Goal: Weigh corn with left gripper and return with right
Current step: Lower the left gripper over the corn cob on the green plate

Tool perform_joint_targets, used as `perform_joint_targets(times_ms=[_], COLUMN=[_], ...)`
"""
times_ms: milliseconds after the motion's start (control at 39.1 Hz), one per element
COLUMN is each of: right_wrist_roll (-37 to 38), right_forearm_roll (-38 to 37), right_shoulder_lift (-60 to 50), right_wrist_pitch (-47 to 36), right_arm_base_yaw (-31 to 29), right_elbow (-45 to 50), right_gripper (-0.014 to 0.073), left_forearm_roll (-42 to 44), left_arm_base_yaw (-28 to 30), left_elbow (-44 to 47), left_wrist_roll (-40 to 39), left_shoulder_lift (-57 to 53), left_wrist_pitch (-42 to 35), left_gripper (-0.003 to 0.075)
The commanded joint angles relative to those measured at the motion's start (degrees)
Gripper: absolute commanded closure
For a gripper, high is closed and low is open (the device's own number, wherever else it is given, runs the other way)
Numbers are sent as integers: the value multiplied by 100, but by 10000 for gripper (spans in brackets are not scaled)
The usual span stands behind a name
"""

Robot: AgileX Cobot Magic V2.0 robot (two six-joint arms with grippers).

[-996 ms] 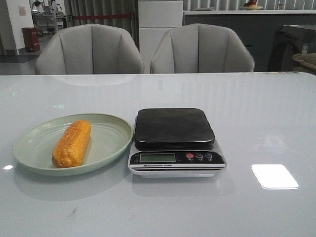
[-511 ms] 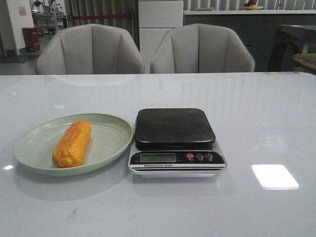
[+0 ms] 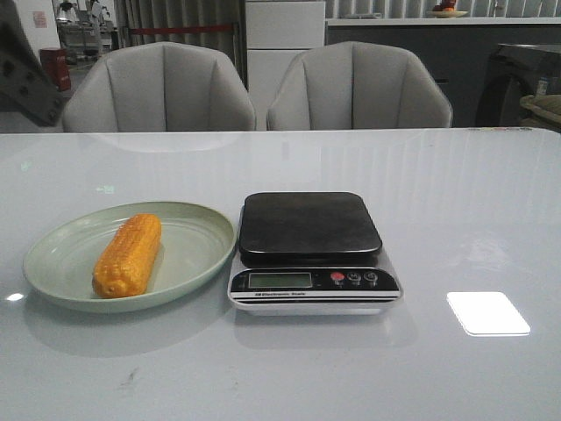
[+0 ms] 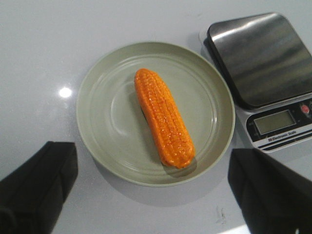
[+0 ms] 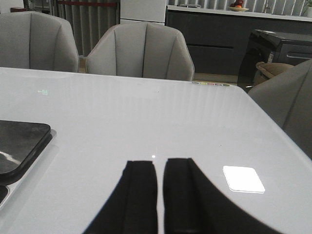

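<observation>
The corn (image 3: 129, 255) is an orange-yellow cob lying lengthwise on the pale green plate (image 3: 203, 230) at the left of the table. In the left wrist view the corn (image 4: 164, 118) lies in the plate (image 4: 97, 122). My left gripper (image 4: 151, 148) hangs above the plate's near edge, open wide and empty, one black finger (image 4: 44, 180) on each side. A dark part of the left arm (image 3: 26, 74) shows at the front view's upper left. My right gripper (image 5: 161, 168) is part open and empty, low over bare table to the right of the scale.
A kitchen scale (image 3: 311, 230) with a black platform and a small display stands just right of the plate; it also shows in the left wrist view (image 4: 263, 58) and the right wrist view (image 5: 19, 141). Two grey chairs (image 3: 359, 88) stand behind the table.
A dark part of the left arm has come into the front view at the upper left. The corn, plate and scale have not moved.
</observation>
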Motion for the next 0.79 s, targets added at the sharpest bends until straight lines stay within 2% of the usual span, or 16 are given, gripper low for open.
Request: perform_joint_targets(times_ms=[0, 307, 485, 766], right_wrist_roll=[-16, -16, -16, -16], right_forearm_roll=[-57, -57, -57, -57], right_shoulder_lift=[-112, -112, -112, -112], right_wrist_pitch=[-453, -453, -453, -453], right_arm_base_yaw=[-31, -31, -31, -31], right_elbow=[63, 63, 63, 63], right_gripper=[386, 386, 386, 386], left_forearm_roll=[-83, -72, -62, -62], left_arm_base_yaw=[-48, -388, -398, -384], left_elbow=[-444, -1074, -1437, -1806], left_wrist_roll=[-13, -37, -279, -377], left_shoulder_lift=[435, 1725, 2396, 3194], left_wrist_pitch=[-55, 8, 171, 429], left_gripper=[50, 50, 50, 101])
